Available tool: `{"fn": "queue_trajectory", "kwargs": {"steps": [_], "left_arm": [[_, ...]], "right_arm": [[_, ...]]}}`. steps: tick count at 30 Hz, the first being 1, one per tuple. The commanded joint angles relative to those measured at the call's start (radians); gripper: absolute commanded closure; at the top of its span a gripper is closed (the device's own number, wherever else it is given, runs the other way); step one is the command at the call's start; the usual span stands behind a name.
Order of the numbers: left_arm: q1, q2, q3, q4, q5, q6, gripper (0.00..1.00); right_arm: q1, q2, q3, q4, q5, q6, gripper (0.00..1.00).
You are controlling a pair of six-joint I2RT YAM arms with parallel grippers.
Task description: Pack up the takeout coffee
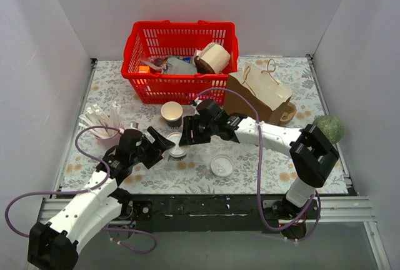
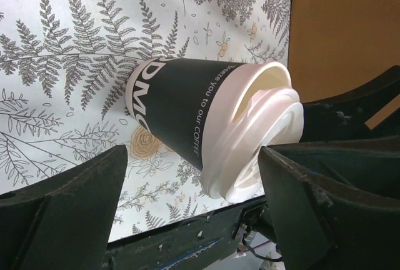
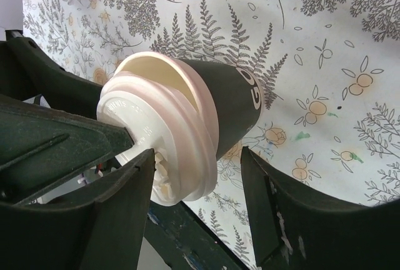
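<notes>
The takeout coffee point(image 1: 179, 152) stands on the patterned tablecloth between both grippers, a dark paper cup point(image 2: 181, 110) under a white lid point(image 2: 256, 139). The lid point(image 3: 162, 139) sits askew, and a sliver of the cream inside shows at one edge. My left gripper point(image 1: 164, 145) is open, one finger point(image 2: 312, 195) against the lid and the other point(image 2: 69, 207) well apart from the cup. My right gripper point(image 1: 186, 137) is open around the cup's top. Its near finger point(image 3: 122, 207) touches the lid, and a gap separates the other point(image 3: 281, 220) from the cup wall.
A lidless matching cup point(image 1: 172, 112) stands behind the grippers and a loose white lid point(image 1: 221, 165) lies in front. At the back is a red basket point(image 1: 140, 45) with items, beside a brown paper bag point(image 1: 259, 95). A pink cup point(image 1: 103, 131) stands left and a green ball point(image 1: 331, 127) right.
</notes>
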Motion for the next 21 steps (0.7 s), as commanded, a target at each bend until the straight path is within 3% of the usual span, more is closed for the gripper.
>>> {"fn": "queue_trajectory", "kwargs": {"steps": [1, 5, 12, 21], "left_arm": [[0.005, 0.009, 0.071, -0.010, 0.024, 0.072, 0.11], [0.005, -0.005, 0.088, 0.030, 0.036, 0.098, 0.04], [0.006, 0.041, 0.105, 0.077, 0.025, 0.190, 0.02], [0.022, 0.125, 0.116, 0.254, 0.042, 0.248, 0.02]], "right_arm": [[-0.014, 0.001, 0.051, -0.037, 0.013, -0.043, 0.36], [-0.018, -0.013, 0.050, -0.031, 0.015, -0.050, 0.36], [-0.031, -0.025, 0.056, -0.002, 0.041, -0.073, 0.35], [-0.052, -0.024, 0.065, 0.015, -0.013, -0.072, 0.35]]}}
